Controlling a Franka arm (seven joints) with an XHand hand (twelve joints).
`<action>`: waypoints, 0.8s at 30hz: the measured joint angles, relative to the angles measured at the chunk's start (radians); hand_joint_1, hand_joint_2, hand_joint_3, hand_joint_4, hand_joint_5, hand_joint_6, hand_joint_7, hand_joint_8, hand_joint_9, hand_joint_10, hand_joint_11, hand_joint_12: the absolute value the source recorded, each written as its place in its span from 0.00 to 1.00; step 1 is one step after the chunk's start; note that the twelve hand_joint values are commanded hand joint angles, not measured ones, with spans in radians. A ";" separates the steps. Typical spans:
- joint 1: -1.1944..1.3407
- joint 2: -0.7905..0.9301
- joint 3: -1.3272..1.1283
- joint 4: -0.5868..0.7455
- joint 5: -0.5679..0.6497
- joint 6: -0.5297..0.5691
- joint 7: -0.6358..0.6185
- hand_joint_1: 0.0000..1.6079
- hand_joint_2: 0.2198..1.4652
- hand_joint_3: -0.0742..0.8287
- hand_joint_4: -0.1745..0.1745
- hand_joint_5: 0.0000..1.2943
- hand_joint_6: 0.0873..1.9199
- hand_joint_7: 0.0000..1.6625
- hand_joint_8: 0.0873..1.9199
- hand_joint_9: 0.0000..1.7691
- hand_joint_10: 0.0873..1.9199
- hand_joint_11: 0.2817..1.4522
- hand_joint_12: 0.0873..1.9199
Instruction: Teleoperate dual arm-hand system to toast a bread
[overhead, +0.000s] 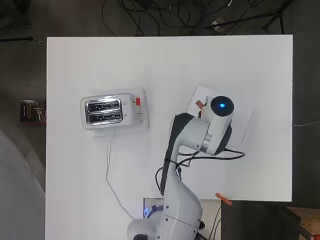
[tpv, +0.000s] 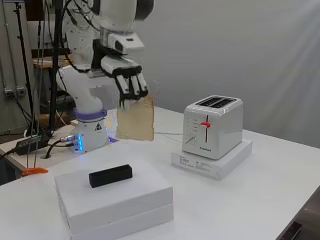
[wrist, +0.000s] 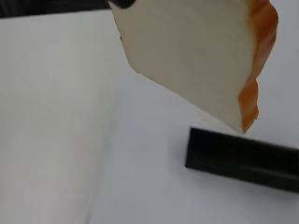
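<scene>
A slice of bread (tpv: 136, 119) with a tan face and orange-brown crust hangs upright in the air, pinched at its top edge by my hand (tpv: 126, 77), whose fingers curl down over it. The wrist view shows the bread (wrist: 196, 60) close up, above a black block (wrist: 243, 158). In the overhead view the arm hides the hand and most of the bread. The white toaster (overhead: 111, 111) with two empty slots and a red lever (tpv: 205, 124) stands on a flat white box (tpv: 212, 159), to the left of the hand in the overhead view.
A stack of white boxes (tpv: 115, 200) lies under the hand, carrying the black block (tpv: 110, 175). The toaster's cord (overhead: 111, 175) trails toward the arm's base. An orange clip (overhead: 224, 199) lies at the table's near edge.
</scene>
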 joint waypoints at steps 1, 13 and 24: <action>0.005 -0.022 0.032 0.016 0.015 -0.006 0.002 0.75 0.82 0.08 0.00 0.47 0.68 0.54 0.67 0.75 0.05 0.32 0.31; 0.074 -0.005 0.377 0.071 0.226 0.050 -0.238 0.76 0.79 0.09 0.00 0.50 0.65 0.59 0.58 0.74 0.09 0.35 0.21; 0.104 0.105 0.504 0.129 0.293 0.020 -0.329 0.76 0.79 0.08 0.00 0.49 0.68 0.61 0.54 0.76 0.00 0.39 0.10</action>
